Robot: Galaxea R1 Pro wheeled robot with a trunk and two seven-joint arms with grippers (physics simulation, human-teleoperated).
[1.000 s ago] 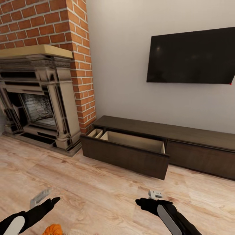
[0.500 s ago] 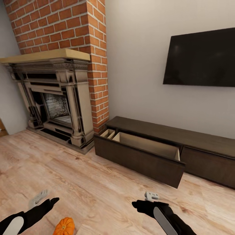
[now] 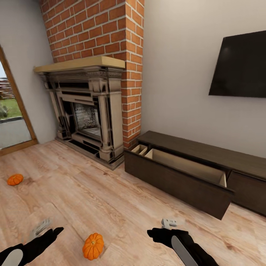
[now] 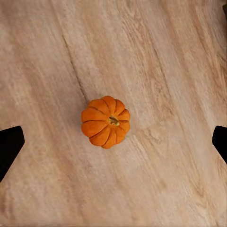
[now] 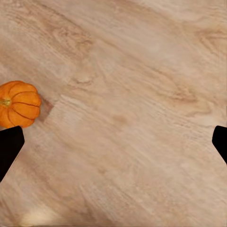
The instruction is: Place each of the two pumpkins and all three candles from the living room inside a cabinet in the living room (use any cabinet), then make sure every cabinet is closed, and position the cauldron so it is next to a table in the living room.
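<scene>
**A:** So how far along is it?

**B:** Barely started, from where I'm standing. Both pumpkins are on the wood floor (image 3: pixel 111 199). The near pumpkin (image 3: pixel 93 245) sits just in front of the robot, between its two arms and closer to the left one. The far pumpkin (image 3: pixel 15 179) is well off to the left, over by the glass door (image 3: pixel 11 118).

**A:** And the cabinet?

**B:** The long dark cabinet (image 3: pixel 207 155) runs along the wall under the television (image 3: pixel 240 66), right of the fireplace (image 3: pixel 88 111). Its left drawer (image 3: pixel 177 181) is pulled out. I can see pale wood inside and nothing lying in the part that shows, though the front board hides the bottom.

**A:** Is it holding anything?

**B:** No. The left gripper (image 4: pixel 113 142) is spread wide and pointing straight down, with the near pumpkin on the floor almost dead centre between the fingers but still well below them. The right gripper (image 5: pixel 113 142) is spread wide too, over bare floorboards, with the same pumpkin off to one side.

**A:** Candles? Cauldron?

**B:** I can't spot either from here, nor a table.

**A:** So what's left?

**B:** Nearly everything, I'd say. Both pumpkins and three candles to go in, the drawer to be shut, and the cauldron to be set by a table. The open drawer is the one bit of groundwork that looks done. My guess is the near pumpkin goes first, since the left arm is lined up over it.
</scene>
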